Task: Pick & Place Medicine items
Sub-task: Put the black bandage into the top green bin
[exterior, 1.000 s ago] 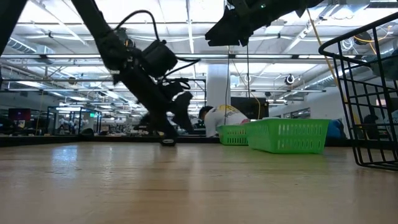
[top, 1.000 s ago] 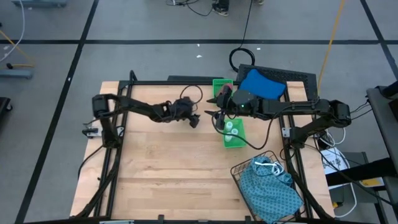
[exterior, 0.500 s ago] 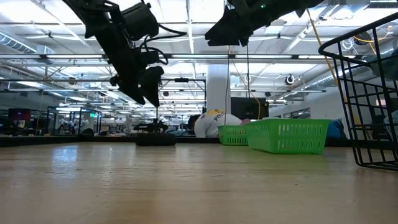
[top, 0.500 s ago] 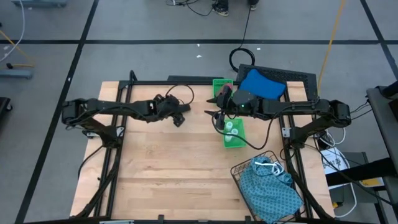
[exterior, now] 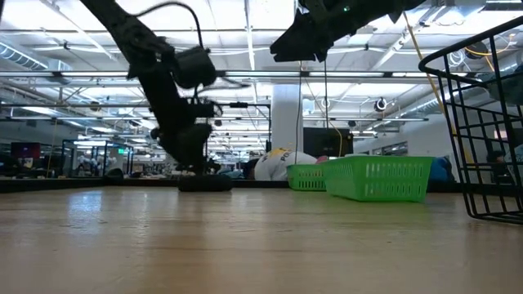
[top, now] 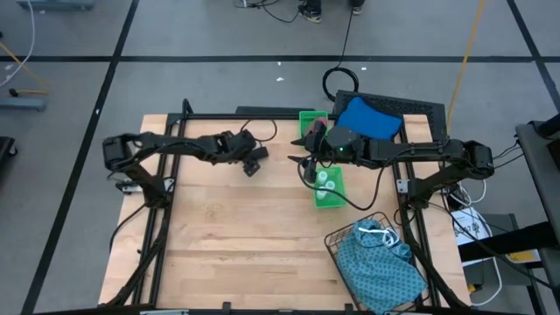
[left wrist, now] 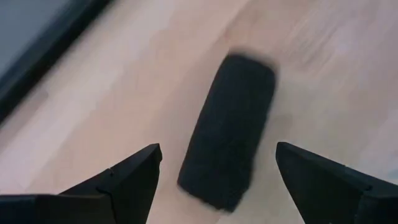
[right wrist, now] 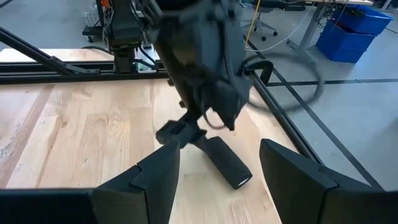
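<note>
A black cylinder (left wrist: pixel 230 127) lies on its side on the bare wood, also in the high view (top: pixel 252 171), the low view (exterior: pixel 204 184) and the right wrist view (right wrist: pixel 225 163). My left gripper (top: pixel 255 157) hangs just above it, open, fingers to either side and clear of it (left wrist: pixel 217 149). My right gripper (top: pixel 304 150) stands open and high over the green trays (top: pixel 330 194), nothing between its fingers (right wrist: pixel 217 149). A few small white vials (top: pixel 325 179) sit in the nearer tray.
A second green tray (top: pixel 312 118) stands behind the first, near a blue object (top: pixel 367 118) on a dark pad. A wire basket (top: pixel 350 241) with teal patterned cloth (top: pixel 381 267) fills the near right corner. Bare wood (top: pixel 227 236) lies toward the near edge.
My left gripper has come up off the table, drawn back toward the left edge and changed its tilt, its fingers still apart. The black cylinder lies on the wood below it.
</note>
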